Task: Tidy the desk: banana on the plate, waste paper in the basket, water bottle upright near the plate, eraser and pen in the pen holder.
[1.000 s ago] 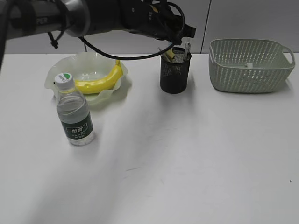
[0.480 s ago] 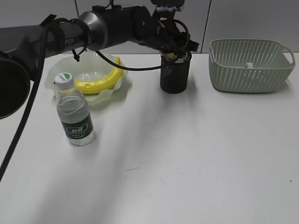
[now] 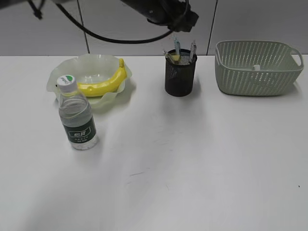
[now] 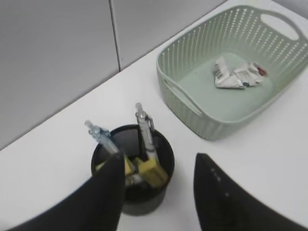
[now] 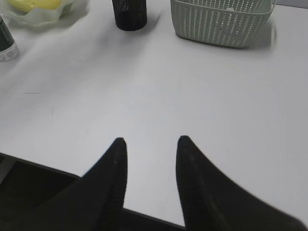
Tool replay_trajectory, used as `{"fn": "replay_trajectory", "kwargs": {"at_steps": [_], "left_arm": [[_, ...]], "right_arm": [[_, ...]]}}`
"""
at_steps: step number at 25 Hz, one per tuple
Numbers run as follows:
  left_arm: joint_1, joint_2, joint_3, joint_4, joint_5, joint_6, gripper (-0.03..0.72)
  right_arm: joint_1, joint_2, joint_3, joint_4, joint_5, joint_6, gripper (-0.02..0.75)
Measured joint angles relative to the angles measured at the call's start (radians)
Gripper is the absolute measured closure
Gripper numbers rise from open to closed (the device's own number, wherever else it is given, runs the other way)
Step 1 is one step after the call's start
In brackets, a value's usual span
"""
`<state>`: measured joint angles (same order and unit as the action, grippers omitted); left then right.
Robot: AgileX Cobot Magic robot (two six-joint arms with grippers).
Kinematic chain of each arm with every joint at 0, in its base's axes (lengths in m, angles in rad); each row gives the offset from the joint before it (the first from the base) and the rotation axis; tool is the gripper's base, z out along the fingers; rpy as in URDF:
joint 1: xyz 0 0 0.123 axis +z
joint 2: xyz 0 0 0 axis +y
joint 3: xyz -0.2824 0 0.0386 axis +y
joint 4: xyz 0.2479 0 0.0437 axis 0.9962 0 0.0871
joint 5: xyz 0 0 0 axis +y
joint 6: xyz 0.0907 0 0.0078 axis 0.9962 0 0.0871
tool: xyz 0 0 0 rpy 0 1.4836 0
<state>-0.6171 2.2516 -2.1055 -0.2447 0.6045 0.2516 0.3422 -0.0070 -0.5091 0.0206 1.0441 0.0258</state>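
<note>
The black mesh pen holder [image 3: 180, 77] stands at the back centre with pens [image 4: 145, 132] and a yellow eraser [image 4: 153, 171] inside; it also shows in the left wrist view [image 4: 139, 192]. My left gripper [image 4: 161, 159] is open and empty, raised above the holder; in the exterior view [image 3: 185, 21] it sits near the top edge. The banana [image 3: 103, 84] lies in the pale-green plate [image 3: 72, 65]. The water bottle [image 3: 76, 115] stands upright in front of the plate. The waste paper [image 4: 238, 74] lies in the basket [image 3: 257, 67]. My right gripper [image 5: 149, 142] is open and empty over the desk's near edge.
The white desk [image 3: 192, 163] stretches in front of the objects. A grey panelled wall [image 3: 250, 21] runs behind the desk. The basket [image 4: 192, 91] stands right of the pen holder with a gap between them.
My left arm has lifted up and away from the pen holder; the pens and eraser stay in the holder. Nothing else moved.
</note>
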Motion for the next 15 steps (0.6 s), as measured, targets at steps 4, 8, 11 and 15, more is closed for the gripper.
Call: {"fn": "replay_trajectory", "kwargs": {"at_steps": [4, 8, 11, 15], "left_arm": [[-0.001, -0.238, 0.310, 0.000, -0.062, 0.017, 0.335], [-0.023, -0.595, 0.746, 0.000, -0.241, 0.017, 0.340], [-0.027, -0.916, 1.051, -0.001, -0.292, 0.017, 0.365], [-0.015, -1.339, 1.305, 0.006, -0.154, 0.009, 0.423]], "right_arm": [[0.000, 0.000, 0.000, 0.000, 0.000, 0.000, 0.453], [0.000, 0.000, 0.000, 0.000, 0.000, 0.000, 0.453], [0.000, 0.000, 0.000, 0.000, 0.000, 0.000, 0.453], [0.000, 0.000, 0.000, 0.000, 0.000, 0.000, 0.453]]}}
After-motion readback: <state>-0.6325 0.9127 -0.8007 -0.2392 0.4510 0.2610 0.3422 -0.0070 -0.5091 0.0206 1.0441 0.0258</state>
